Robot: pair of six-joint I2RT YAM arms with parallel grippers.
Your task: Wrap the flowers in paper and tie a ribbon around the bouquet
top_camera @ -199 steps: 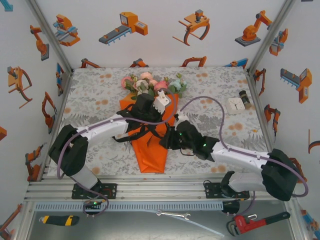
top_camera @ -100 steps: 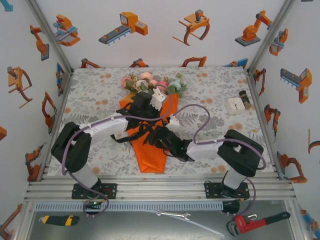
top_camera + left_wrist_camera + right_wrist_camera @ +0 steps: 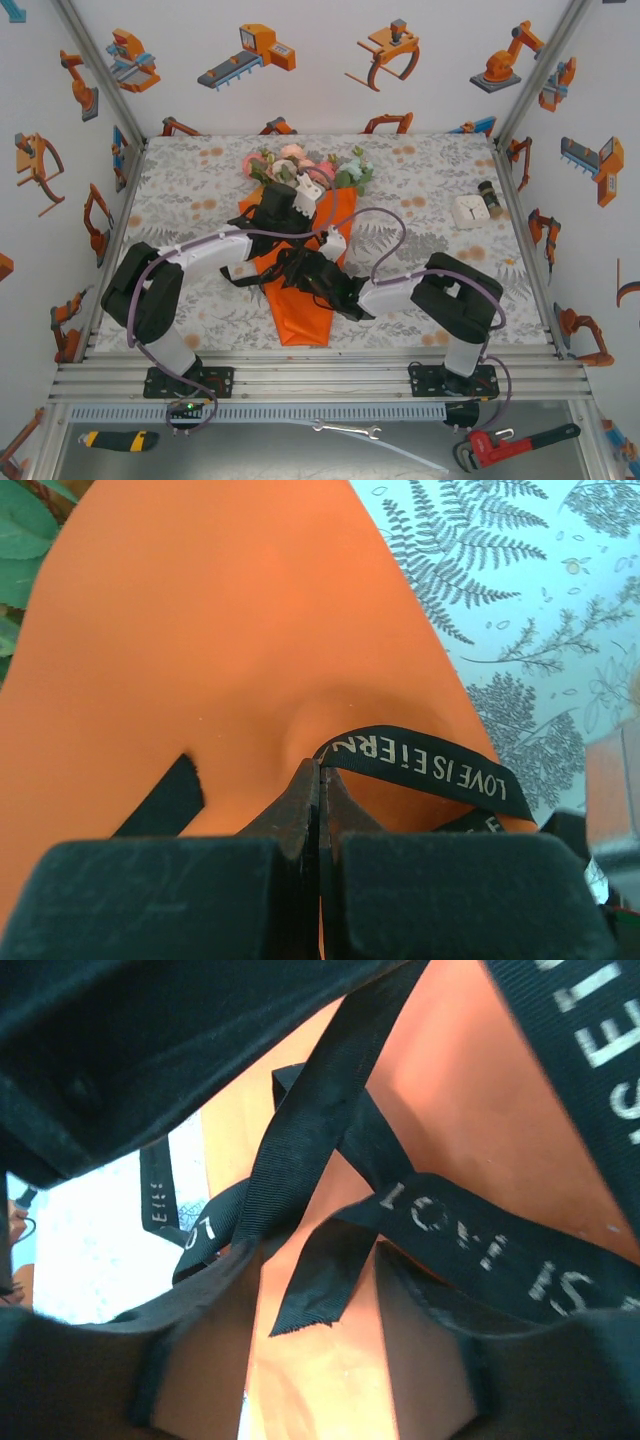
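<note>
While left gripper [image 3: 320, 776] pinches ribbon [image 3: 420, 765] over bouquet [image 3: 200, 630], right gripper [image 3: 320, 1290] half open, ribbon tail between fingers [image 3: 200, 1290].

My left arm stretches from the near-left corner of the table [image 3: 190, 200] toward its middle, with the left gripper [image 3: 320, 772] pinched tight on the ribbon [image 3: 420, 765]. My right arm folds sharply at the elbow by the near edge — the right gripper [image 3: 315, 1255] points left, jaws apart.

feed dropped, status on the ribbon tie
Left gripper shut on narrow black lettered ribbon. Right gripper open around its tail. Orange paper bouquet lying flat.
</note>
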